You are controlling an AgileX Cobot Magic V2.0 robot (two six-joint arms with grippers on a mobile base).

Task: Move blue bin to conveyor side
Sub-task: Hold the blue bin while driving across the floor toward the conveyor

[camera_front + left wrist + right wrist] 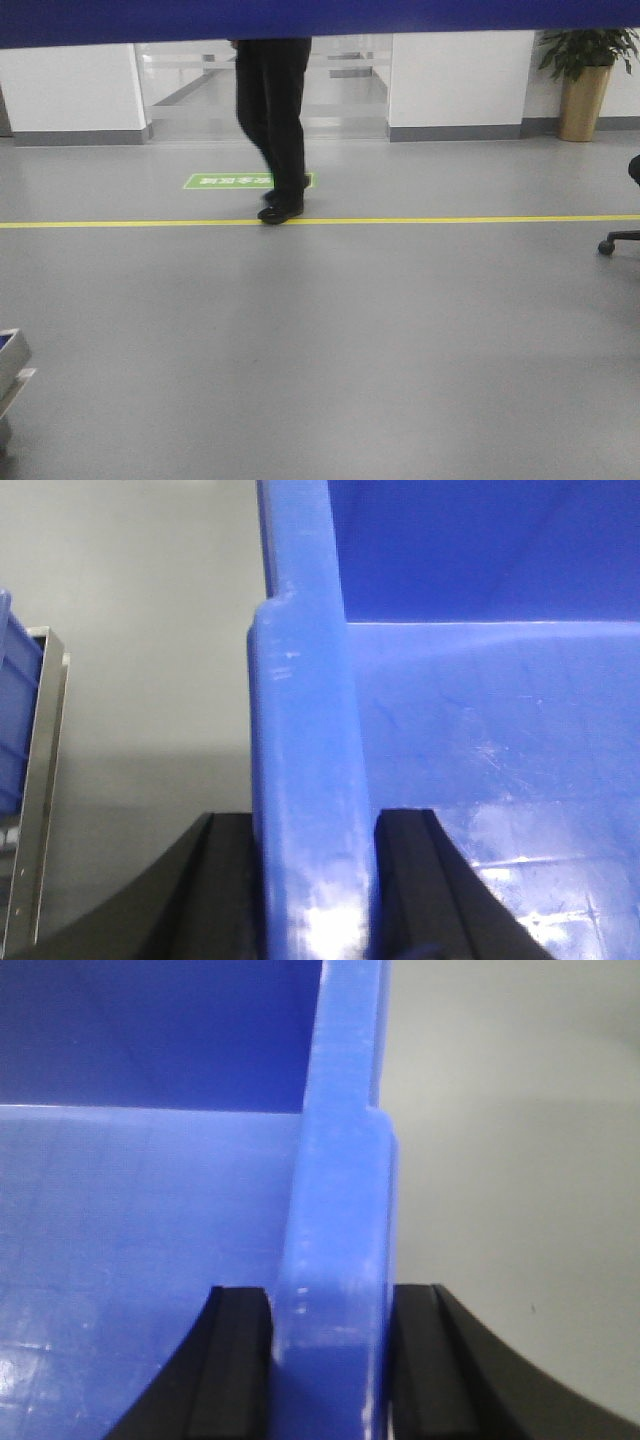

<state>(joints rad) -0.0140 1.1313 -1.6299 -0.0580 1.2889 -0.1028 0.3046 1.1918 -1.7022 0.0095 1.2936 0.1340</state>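
Over grey floor (320,350), left end effector (318,880) and right end effector (330,1360) pinch thick walls of the glossy blue bin (480,730).

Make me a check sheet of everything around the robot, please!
Surface: grey floor; no table seen.
Job's things: bin, blue, filling both wrist views, with its edge across the top of the front view; no belt in view.
Clutter: steel rail with a second bin beside it at the left edge.
Grippers: left gripper shut on the bin's wall, one finger inside and one outside; right gripper the same on its wall.
Cables: nothing seen.
Surroundings: a person's legs at a yellow line; plant and chair base on the right.
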